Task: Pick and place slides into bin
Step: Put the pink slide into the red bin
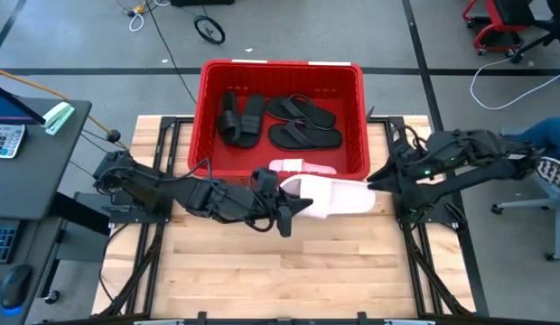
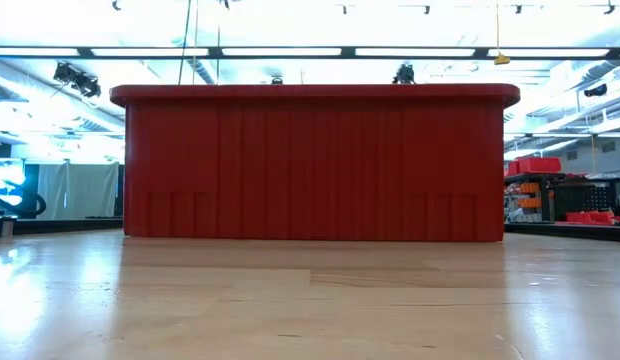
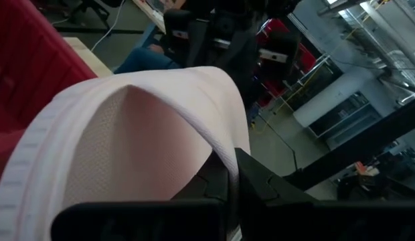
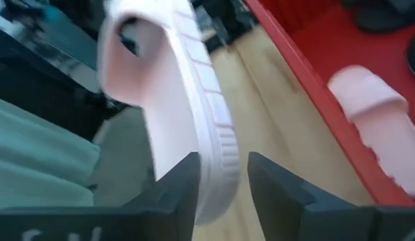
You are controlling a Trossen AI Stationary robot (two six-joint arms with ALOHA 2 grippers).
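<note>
Pink slide held between both end effectors, just in front of the bin.
Left end effector (image 1: 294, 206) pinched the pink slide (image 1: 339, 196) at one end; right end effector (image 4: 221, 177) straddled its other end, fingers spread. Slide hung above the tabletop (image 1: 289, 271) beside the red bin (image 1: 282, 72), which held another pink slide (image 1: 303, 167), black slides (image 1: 239, 117) and flip-flops (image 1: 303, 125).

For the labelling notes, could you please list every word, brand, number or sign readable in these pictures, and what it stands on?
None can be read.
Pink slide, held by the left gripper: no print shows.
Bin: plain ribbed wall, no label.
Calculator on the side desk: keys too small to read.
Right gripper: pale marks on its body, cut off at the edge, unreadable.
</note>
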